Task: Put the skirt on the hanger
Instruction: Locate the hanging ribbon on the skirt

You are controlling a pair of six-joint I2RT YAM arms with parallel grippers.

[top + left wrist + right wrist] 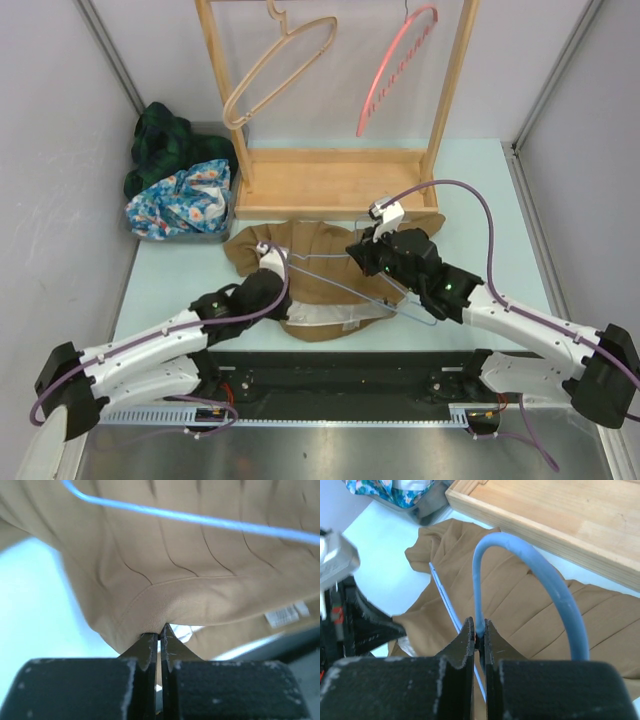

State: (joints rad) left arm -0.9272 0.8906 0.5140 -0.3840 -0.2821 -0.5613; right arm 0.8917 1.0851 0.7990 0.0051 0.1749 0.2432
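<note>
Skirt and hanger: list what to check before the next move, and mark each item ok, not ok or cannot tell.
1. Grip of left jaws on the skirt: ok, shut on its edge.
2. Grip of right jaws on the blue hanger: ok, shut on its hook.
3. Hanger threaded into the skirt: not ok, its wire runs across the top of the fabric.
4. Waist held open for the hanger: cannot tell.
5. Both sets of jaws clear of each other: ok, apart in the top external view.
</note>
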